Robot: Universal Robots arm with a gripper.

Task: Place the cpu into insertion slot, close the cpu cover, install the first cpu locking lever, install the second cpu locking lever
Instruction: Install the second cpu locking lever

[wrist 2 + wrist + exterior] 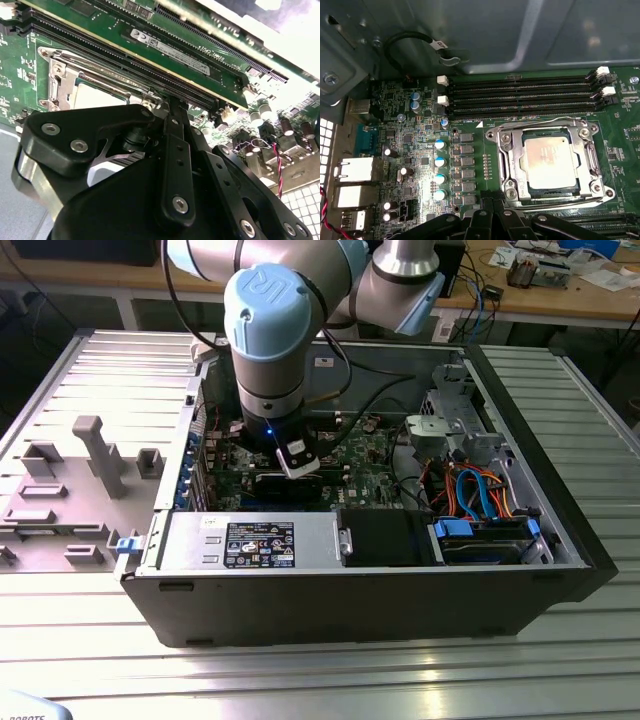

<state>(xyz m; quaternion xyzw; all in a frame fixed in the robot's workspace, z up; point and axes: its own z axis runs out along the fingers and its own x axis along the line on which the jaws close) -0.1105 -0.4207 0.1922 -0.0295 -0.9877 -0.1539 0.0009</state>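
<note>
The cpu (pixel 551 162) lies flat in the insertion slot (pixel 600 190) on the green board, its dull silver top showing through the cut-out of the cpu cover (pixel 512 160), which lies down over it. Thin metal levers run along two sides of the frame, one by the memory slots (pixel 535 122) and one on the opposite side (pixel 555 201). My gripper (pixel 490 202) is shut and holds nothing, its tips close to a corner of the socket. In the second wrist view the gripper (pixel 175 102) reaches just past the cpu (pixel 95 95) and cover (pixel 60 75). The exterior view has the gripper (pixel 276 456) low inside the computer case.
Long memory slots (pixel 520 95) flank the socket, one carrying a module (pixel 170 45). Capacitors (pixel 440 162) and rear ports (pixel 355 170) stand nearby. The case holds a power supply (pixel 250 540), a drive cage (pixel 460 425) and cables (pixel 480 490). A grey fixture tray (pixel 80 470) sits at the exterior view's left.
</note>
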